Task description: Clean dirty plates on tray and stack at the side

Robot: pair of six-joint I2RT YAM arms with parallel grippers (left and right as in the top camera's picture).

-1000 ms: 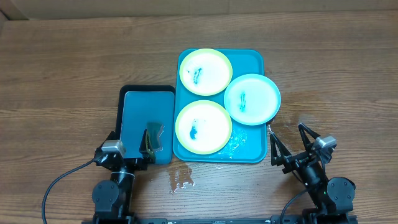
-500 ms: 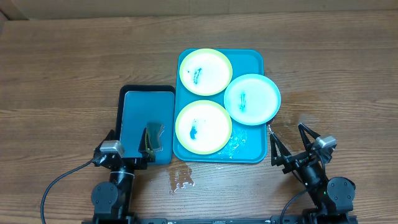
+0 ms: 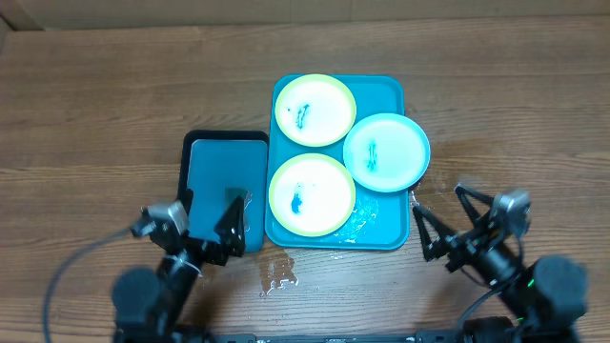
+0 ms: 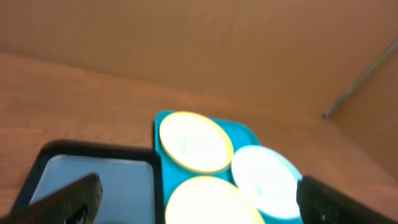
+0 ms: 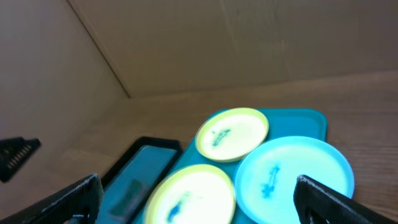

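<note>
On wooden table (image 3: 95, 114) (puddled), tray (image 3: 383, 95) bears plates (image 3: 315, 110).

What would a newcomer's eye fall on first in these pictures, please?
The bright turquoise tray in the middle stands out, carrying three smudged plates: two yellow-green and a light blue plate overhanging its right rim. A darker black-rimmed tray lies beside it on the left; the left gripper and right gripper stand open in front of the trays.
</note>
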